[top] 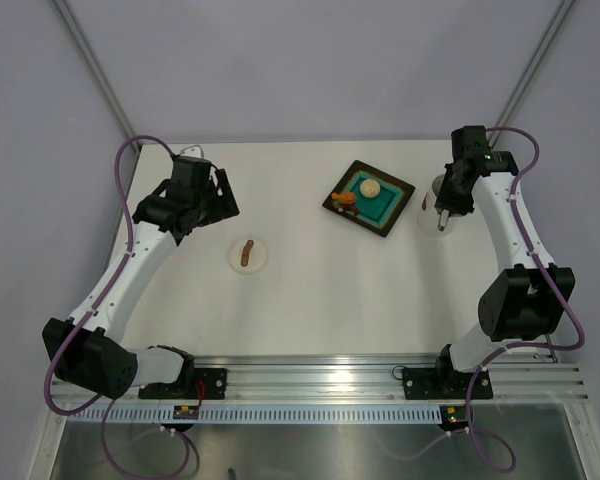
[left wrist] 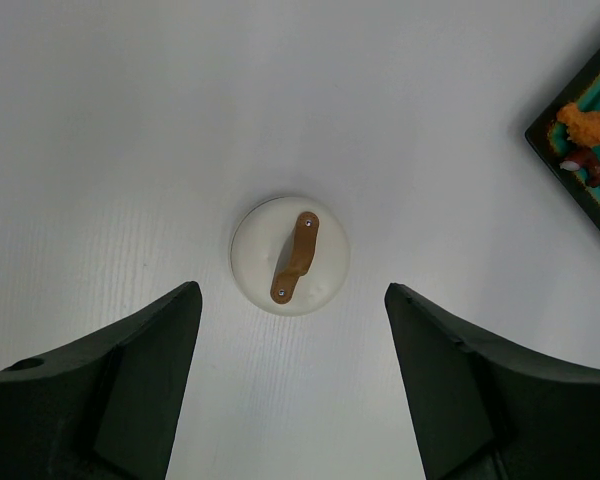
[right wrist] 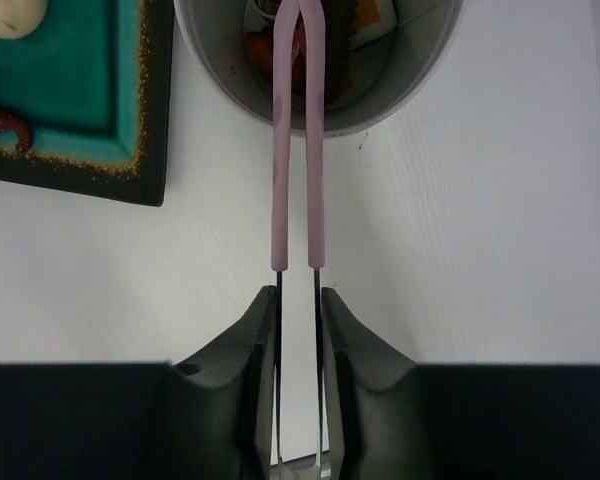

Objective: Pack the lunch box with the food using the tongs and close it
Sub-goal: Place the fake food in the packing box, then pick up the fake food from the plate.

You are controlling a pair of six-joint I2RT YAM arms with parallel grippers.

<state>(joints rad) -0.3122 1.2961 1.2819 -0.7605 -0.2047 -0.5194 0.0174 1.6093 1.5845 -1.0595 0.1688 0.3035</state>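
Note:
My right gripper is shut on the pale pink tongs. Their arms are squeezed nearly together and their tips reach into the white lunch box, where brown-red and orange food lies. From above, this gripper hangs over the lunch box at the tray's right. More food rests on the black tray: a cream ball and orange and brown-red pieces. The round lid with its brown handle lies flat on the table. My left gripper hovers open above it, holding nothing.
The black tray with a teal centre lies just left of the lunch box. Its corner also shows at the right edge of the left wrist view. Grey walls and slanted frame posts enclose the table at the back.

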